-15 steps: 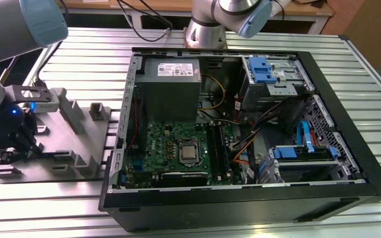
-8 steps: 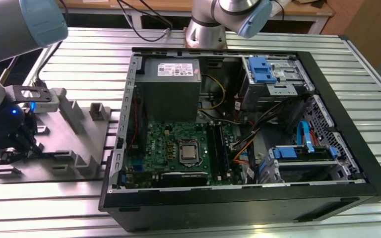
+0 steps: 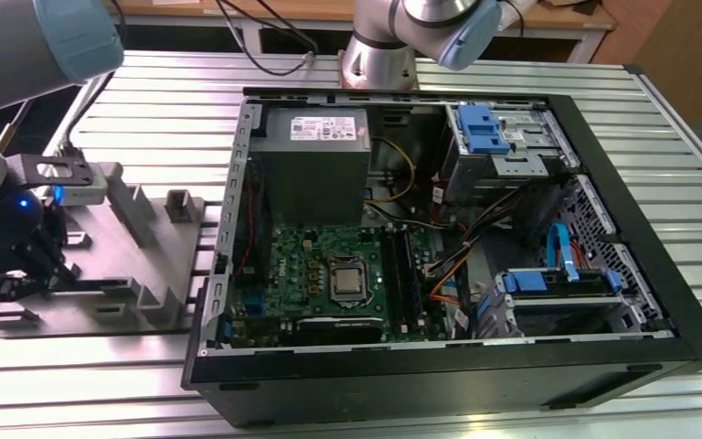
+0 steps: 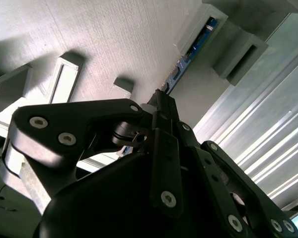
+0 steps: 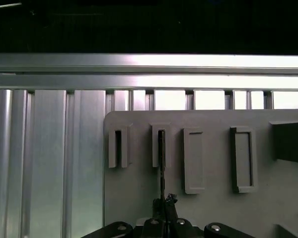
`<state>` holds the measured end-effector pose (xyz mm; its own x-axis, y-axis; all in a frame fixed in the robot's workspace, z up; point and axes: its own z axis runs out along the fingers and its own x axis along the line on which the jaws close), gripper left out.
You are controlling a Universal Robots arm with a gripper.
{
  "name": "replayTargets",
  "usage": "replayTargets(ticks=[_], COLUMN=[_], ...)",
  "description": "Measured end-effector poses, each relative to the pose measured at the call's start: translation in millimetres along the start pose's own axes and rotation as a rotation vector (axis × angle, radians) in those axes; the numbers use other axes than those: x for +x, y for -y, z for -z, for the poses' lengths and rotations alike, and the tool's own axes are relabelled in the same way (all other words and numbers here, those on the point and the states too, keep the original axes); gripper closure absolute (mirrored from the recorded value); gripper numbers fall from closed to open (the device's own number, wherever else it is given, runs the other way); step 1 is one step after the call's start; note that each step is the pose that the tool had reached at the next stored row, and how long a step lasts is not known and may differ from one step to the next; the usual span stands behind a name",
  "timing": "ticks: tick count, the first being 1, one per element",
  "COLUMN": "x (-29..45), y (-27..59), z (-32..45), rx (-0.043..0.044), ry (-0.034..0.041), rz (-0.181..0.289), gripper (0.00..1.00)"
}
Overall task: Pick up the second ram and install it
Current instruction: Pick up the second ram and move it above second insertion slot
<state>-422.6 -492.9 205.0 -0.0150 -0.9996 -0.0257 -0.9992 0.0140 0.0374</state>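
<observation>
Grey holder (image 3: 125, 274): on tabletop (image 3: 83, 384), exterior view's left of PC case (image 3: 449, 370).
Second ram (image 5: 161, 163): on edge in holder slot.
Tool (image 5: 164, 202): narrow, I'd say pinching ram's end.
Risk: end-only grip, stick cd tilt & jam.

- Second ram (image 4: 181, 67): its end at the gripper (image 4: 160, 99) hidden behind that gripper's black body.
- Grey holder (image 5: 216, 163): cut off by the frame edge beside the gripper.
</observation>
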Motion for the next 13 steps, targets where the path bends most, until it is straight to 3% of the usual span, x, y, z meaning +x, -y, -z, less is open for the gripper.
replayTargets(ticks=[13], x=[-0.1], y=[-0.1], z=[1.4], rx=[0.0], ry=[0.0001], rz=[0.0], gripper=[0.89])
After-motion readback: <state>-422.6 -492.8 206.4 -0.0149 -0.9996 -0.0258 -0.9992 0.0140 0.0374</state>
